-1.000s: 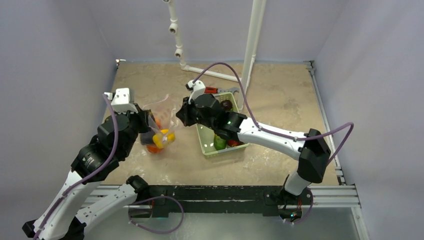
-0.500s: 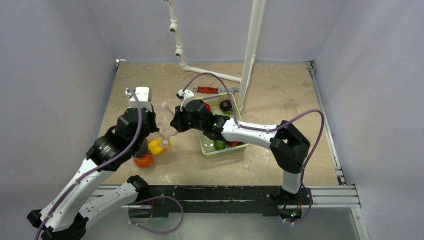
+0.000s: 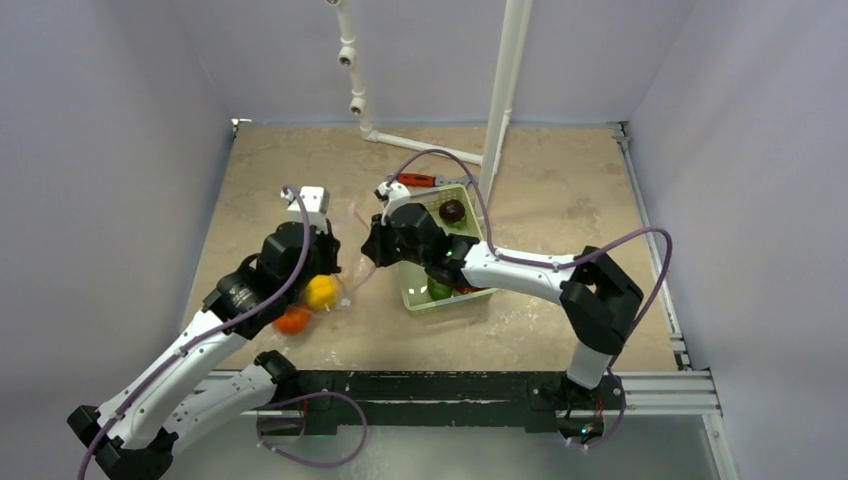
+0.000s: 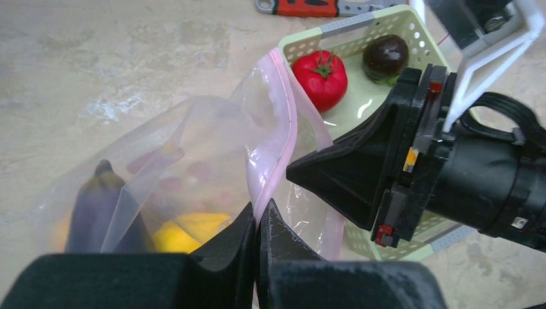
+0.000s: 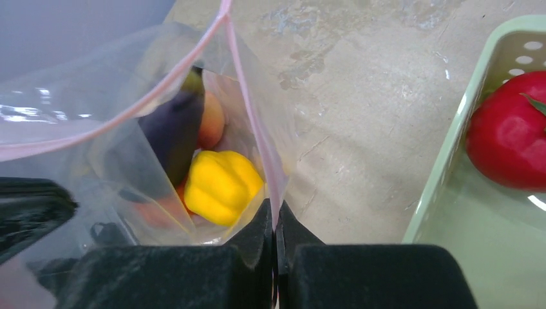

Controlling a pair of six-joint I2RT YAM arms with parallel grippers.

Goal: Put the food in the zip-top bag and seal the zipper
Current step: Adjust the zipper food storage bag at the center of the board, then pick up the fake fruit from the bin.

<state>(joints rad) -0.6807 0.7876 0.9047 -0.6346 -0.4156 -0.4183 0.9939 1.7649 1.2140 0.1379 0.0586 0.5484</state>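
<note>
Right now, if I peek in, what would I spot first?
The left gripper and right gripper each pinch the pink strip of a clear bag. A bright yellow piece sits inside it, and a red tomato lies in the green basket beside the bag.

Zip-top bag [image 4: 193,148] left of basket [image 4: 309,40], food [image 5: 222,187] in both, wrench [image 3: 418,181] behind basket, all on table [image 3: 560,180]
</note>
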